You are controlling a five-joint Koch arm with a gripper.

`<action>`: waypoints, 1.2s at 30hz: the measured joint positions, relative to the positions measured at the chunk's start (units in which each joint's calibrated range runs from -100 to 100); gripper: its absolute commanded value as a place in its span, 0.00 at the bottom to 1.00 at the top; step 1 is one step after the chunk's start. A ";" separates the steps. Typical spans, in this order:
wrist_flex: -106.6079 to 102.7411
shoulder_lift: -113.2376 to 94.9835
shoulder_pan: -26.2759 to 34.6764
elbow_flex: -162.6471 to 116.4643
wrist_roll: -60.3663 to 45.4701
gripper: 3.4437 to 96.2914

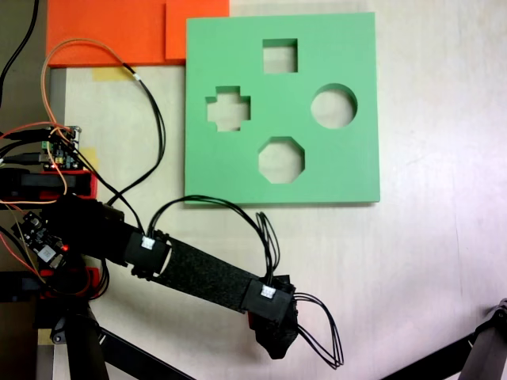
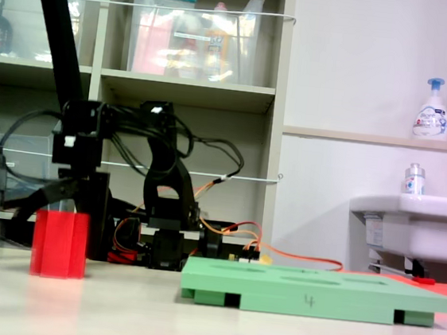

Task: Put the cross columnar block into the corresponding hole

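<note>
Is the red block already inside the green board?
No, in the second exterior view the red block stands on the table to the left of the green board, apart from it.

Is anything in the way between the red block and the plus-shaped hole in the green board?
Nothing visible. In the second exterior view the red block stands upright on the table, left of the green board, with bare tabletop between them. In the first exterior view the plus-shaped hole is empty.

From the first exterior view I see my arm point(image 1: 206, 277) near the green board point(image 1: 348, 170); its plus-shaped hole point(image 1: 228, 109) sits empty on the board's left.
</note>
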 measured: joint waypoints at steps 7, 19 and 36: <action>0.10 -1.92 -0.24 -1.96 -0.10 0.43; 0.00 -20.93 0.78 -13.42 1.95 0.41; -1.27 -52.12 25.84 -13.91 27.94 0.41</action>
